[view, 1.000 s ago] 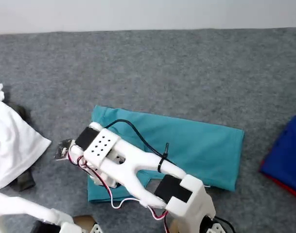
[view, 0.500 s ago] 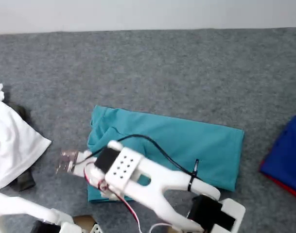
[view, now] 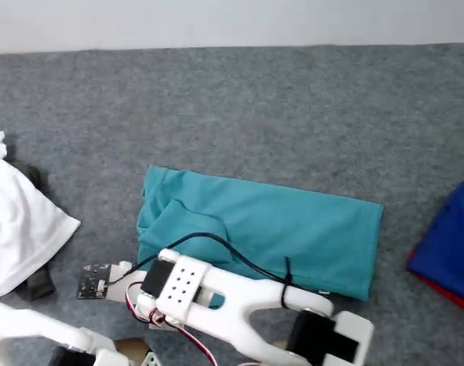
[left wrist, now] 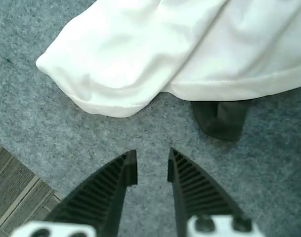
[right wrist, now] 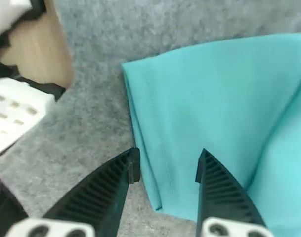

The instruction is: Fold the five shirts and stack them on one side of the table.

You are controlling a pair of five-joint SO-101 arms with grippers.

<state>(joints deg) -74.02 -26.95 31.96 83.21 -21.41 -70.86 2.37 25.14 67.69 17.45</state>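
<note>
A teal shirt (view: 292, 221) lies folded into a long strip in the middle of the grey mat, with a small flap turned over at its left end. My right arm (view: 186, 286) hangs over the shirt's near left corner. In the right wrist view my right gripper (right wrist: 167, 165) is open, one finger on each side of the teal shirt's (right wrist: 229, 98) hemmed edge, just above it. My left gripper (left wrist: 152, 165) is open by a narrow gap above bare mat, a little short of the crumpled white shirt (left wrist: 165, 44) and holding nothing.
The white shirt (view: 18, 221) lies at the left edge on top of a dark garment (view: 37, 282). A blue shirt (view: 452, 236) over a red one (view: 445, 290) sits at the right edge. The left arm (view: 33, 328) is at the front left corner. Bare wood (left wrist: 12, 192) borders the mat.
My right arm has drawn back toward the table's front edge, off the teal shirt's left end, uncovering the folded flap there. The shirts have stayed in place.
</note>
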